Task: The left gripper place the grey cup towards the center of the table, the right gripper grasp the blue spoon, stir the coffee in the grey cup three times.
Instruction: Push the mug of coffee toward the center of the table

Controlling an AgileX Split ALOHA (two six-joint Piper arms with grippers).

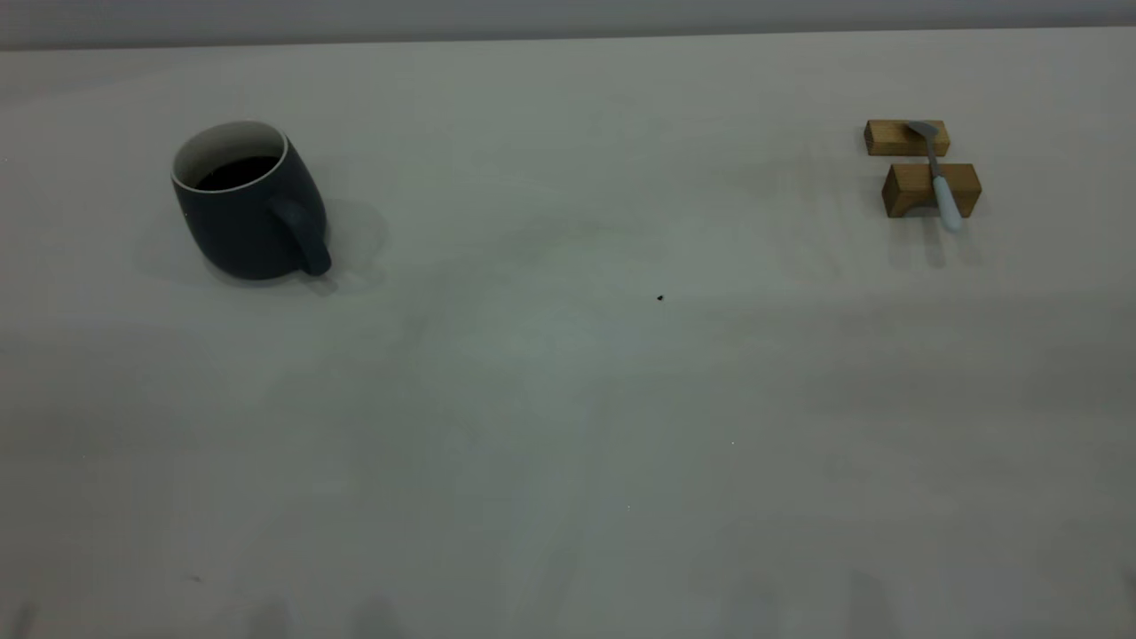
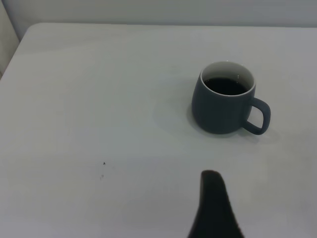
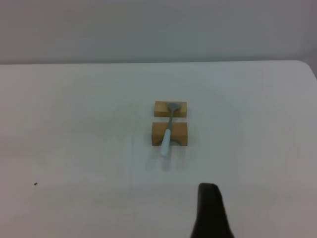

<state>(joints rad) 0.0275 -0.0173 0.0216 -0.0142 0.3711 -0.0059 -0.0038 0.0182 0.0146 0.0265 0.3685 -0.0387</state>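
Off-white matte table point(image 1: 568, 426) fills nearly all of my exterior view, and I read it as bare from the grey cup point(image 1: 248, 202) on the left side across to the two tan wooden blocks point(image 1: 919, 164) on the right, with only a tiny dark speck point(image 1: 660, 298) near the middle. The table's far edge runs along the top of that view; in my right wrist view I also see its rounded corner off beyond the blocks.

From the left wrist camera, one dark finger point(image 2: 214, 206) of the left gripper shows at the frame's edge. The cup stands upright well ahead of it and apart from it, with open table between, its loop handle point(image 2: 258, 116) turned to one side. I cannot tell how the left jaws stand, since only that single finger shows.

Inside the cup, dark coffee point(image 2: 226, 86) lies below the white inner wall, with a thin white rim above.

From the right wrist camera, a single dark finger point(image 3: 210, 210) of the right gripper shows, and again I cannot tell the jaw state. The blue spoon point(image 3: 167, 133) lies ahead of it, untouched, bridging the two blocks: grey bowl on the farther block, pale handle over the nearer one and overhanging toward the gripper.
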